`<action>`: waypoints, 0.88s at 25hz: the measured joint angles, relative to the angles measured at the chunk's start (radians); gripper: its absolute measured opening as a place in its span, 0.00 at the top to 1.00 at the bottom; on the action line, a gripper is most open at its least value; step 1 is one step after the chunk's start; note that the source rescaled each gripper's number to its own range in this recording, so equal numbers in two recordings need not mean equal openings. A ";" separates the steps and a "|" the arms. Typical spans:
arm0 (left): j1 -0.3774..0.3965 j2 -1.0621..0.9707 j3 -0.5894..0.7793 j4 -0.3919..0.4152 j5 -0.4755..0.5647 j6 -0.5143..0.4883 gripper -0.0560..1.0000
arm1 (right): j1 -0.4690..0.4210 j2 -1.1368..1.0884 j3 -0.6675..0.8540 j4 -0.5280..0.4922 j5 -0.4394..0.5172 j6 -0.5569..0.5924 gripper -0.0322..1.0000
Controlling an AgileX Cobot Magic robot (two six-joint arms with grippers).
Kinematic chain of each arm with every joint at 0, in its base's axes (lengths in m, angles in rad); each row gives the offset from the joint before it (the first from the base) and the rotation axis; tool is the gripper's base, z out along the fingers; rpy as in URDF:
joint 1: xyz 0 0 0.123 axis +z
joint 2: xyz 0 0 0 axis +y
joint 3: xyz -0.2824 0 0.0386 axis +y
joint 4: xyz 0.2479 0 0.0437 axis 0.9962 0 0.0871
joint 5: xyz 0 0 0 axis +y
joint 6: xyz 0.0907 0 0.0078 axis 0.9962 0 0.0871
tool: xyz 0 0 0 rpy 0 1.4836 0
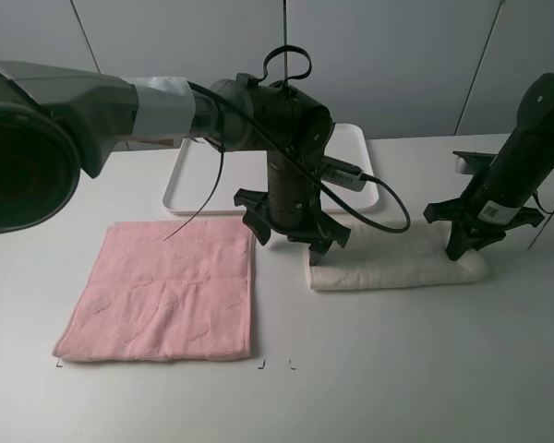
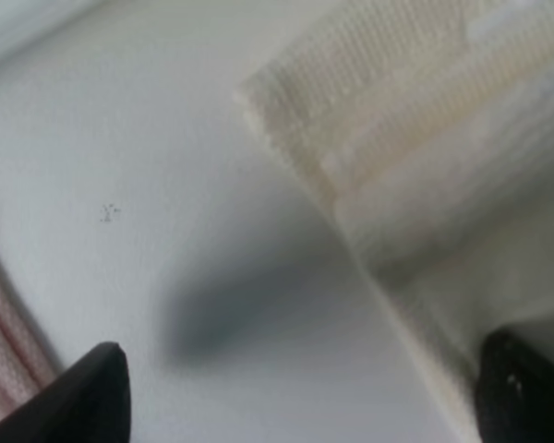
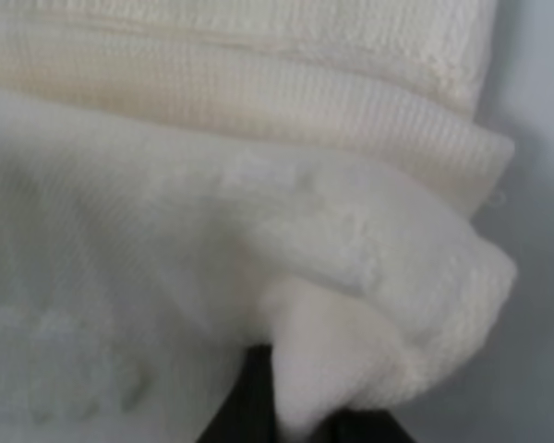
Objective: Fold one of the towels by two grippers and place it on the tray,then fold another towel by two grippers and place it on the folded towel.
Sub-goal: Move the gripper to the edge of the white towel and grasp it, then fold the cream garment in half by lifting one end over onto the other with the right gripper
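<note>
1. Location: the cream-white towel [image 1: 388, 269] lies on the table [image 1: 397, 378], right of centre, folded into a long strip that runs left to right. The tray [image 1: 180, 189] sits on the far side of the table, near the centre. The pink towel [image 1: 162, 291] lies flat at the near left, apart from the strip.
2. Right gripper [image 1: 469, 251]: positioned at the right end of the strip. The jaws are closed, and the wrist view shows a fold of cream cloth pinched between them.
3. Left gripper [image 1: 292, 242]: positioned over the left end of the strip. The jaws are spread wide and hold nothing. One fingertip [image 2: 526, 388] is beside the towel's corner edge and the other is over bare table.
4. Handling (judgement): the terry cloth is light, soft and limp.
   - It will likely sag between two grip points, and its layers may slide apart.
   - It is not fragile, and the pile should give the pads good friction.
5. Grip points (judgement): take the strip at its two ends, with every layer inside the jaws. The left end should be pinched through its full thickness to match the right.
6. Risk (judgement): catching only the top layer would likely open the fold on lifting.
</note>
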 joint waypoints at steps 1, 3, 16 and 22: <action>0.000 0.000 0.000 0.000 0.000 0.000 0.04 | 0.000 0.000 0.000 0.000 0.001 0.000 0.92; 0.000 0.000 0.000 0.000 0.000 0.000 0.04 | 0.002 -0.006 0.000 0.000 0.006 0.000 0.92; 0.000 0.000 0.000 0.000 0.000 0.002 0.04 | 0.006 -0.155 0.012 0.117 0.074 -0.017 0.92; 0.000 0.000 0.000 0.000 0.000 0.002 0.04 | 0.009 -0.160 0.012 0.373 0.129 -0.155 0.92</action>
